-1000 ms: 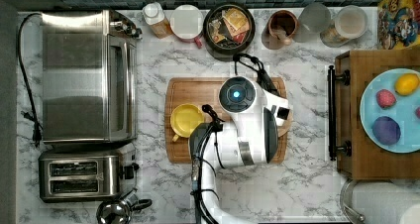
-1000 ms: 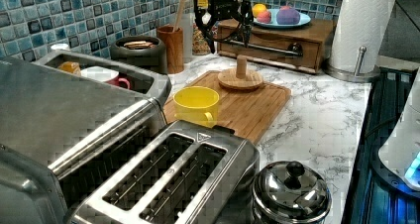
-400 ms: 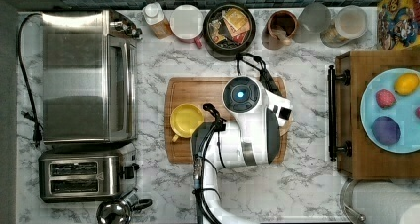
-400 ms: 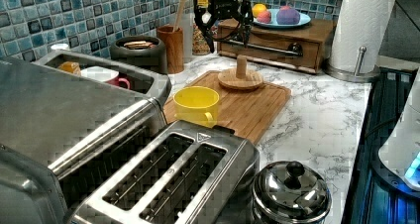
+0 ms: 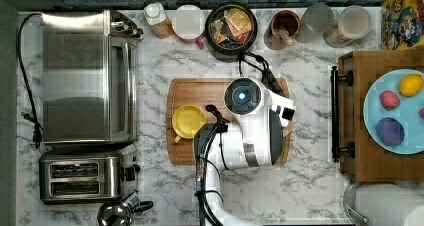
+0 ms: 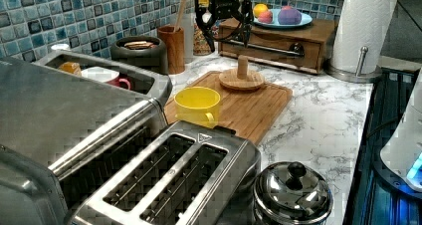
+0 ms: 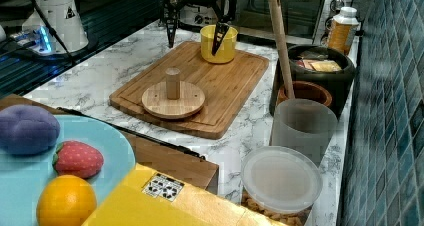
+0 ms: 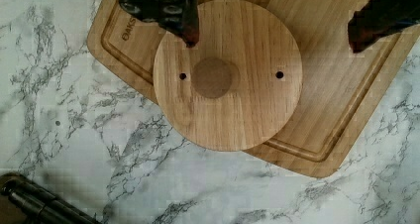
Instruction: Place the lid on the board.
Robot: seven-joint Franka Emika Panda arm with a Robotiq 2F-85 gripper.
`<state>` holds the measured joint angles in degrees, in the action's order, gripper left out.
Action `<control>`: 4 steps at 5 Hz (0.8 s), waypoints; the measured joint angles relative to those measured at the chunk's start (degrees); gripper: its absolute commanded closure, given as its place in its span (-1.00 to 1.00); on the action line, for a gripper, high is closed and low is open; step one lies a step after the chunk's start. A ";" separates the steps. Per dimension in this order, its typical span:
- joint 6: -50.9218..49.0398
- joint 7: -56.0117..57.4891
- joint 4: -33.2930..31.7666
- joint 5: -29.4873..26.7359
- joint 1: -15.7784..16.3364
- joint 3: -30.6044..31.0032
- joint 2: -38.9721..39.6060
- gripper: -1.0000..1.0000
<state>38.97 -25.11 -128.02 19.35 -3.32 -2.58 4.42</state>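
Observation:
The lid (image 8: pixel 228 75) is a round wooden disc with an upright knob in its middle. It lies flat on a corner of the board (image 8: pixel 346 95), with part of its rim hanging over the board's edge above the marble. The left view shows the lid (image 6: pixel 242 78) at the far end of the board (image 6: pixel 254 105), and the right view shows the lid (image 7: pixel 173 98) near the board's (image 7: pixel 225 81) front edge. My gripper (image 8: pixel 275 38) hangs open above the lid, its fingers clear of it and holding nothing. It appears raised in the left view (image 6: pixel 229 36) and right view (image 7: pixel 192 46). In the top view the arm covers the lid.
A yellow cup (image 5: pixel 188 121) stands on the board's other end. A toaster oven (image 5: pixel 85 76) and toaster (image 5: pixel 80 177) sit on the top view's left. A wooden box (image 5: pixel 372 156) with a plate of fruit is on the top view's right. Jars and pots (image 5: pixel 231 25) line the back wall.
The arm has shifted very slightly in the top view. The lid has stayed still on the board and the gripper has stayed open above it.

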 measured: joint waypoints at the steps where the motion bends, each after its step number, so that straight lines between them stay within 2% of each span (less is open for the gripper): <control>1: -0.87 0.00 0.00 0.00 0.10 0.01 0.00 -1.00; 4: -0.48 0.00 0.00 0.00 0.38 -0.24 -0.01 -1.00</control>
<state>38.50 -25.11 -128.02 19.35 -2.94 -2.82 4.41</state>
